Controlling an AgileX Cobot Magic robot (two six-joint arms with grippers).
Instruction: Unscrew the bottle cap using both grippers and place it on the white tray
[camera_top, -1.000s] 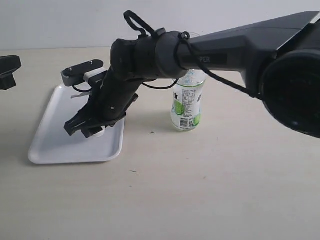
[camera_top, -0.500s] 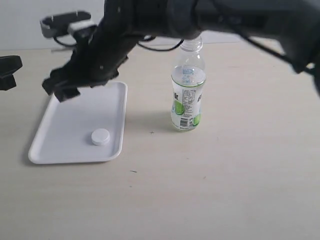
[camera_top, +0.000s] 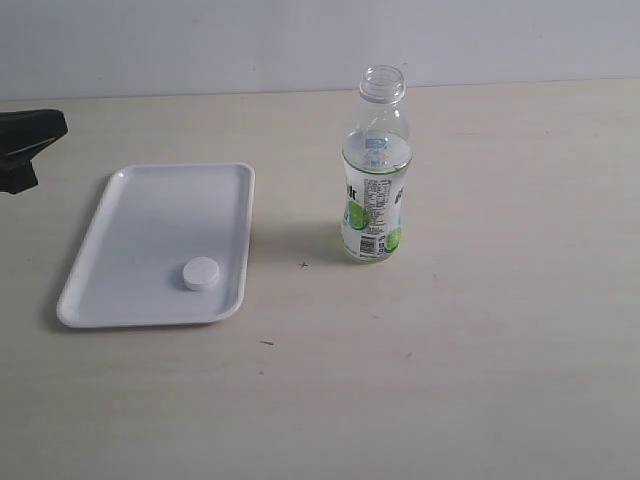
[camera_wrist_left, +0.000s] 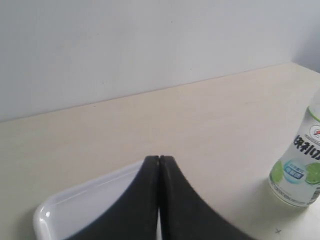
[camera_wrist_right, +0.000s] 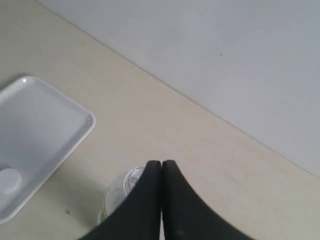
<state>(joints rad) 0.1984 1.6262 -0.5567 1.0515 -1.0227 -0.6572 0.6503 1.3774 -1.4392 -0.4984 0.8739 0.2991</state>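
Left pincer (camera_top: 22, 145): sitting at the far left edge of the exterior view, up and left of the tray; in its wrist view the two black jaws are pressing together, gripping nothing.
White tray (camera_top: 140, 210): lying flat on the surface, left of centre.
Bottle cap (camera_top: 201, 273): resting inside the tray, near its lower right corner, touching no pincer.
Bottle (camera_top: 375, 190): standing upright right of the tray, apart from it, its mouth showing open.
Right pincer (camera_wrist_right: 161, 164): showing only in its wrist view, hanging above the bottle, jaws meeting, carrying nothing.
Step in hand: judging by the cap lying on the tray, the placing is looking done; only clearing away is remaining.
Doing it well: keeping both arms high and wide of the uncapped bottle, so nothing is tipping it or nudging the tray.
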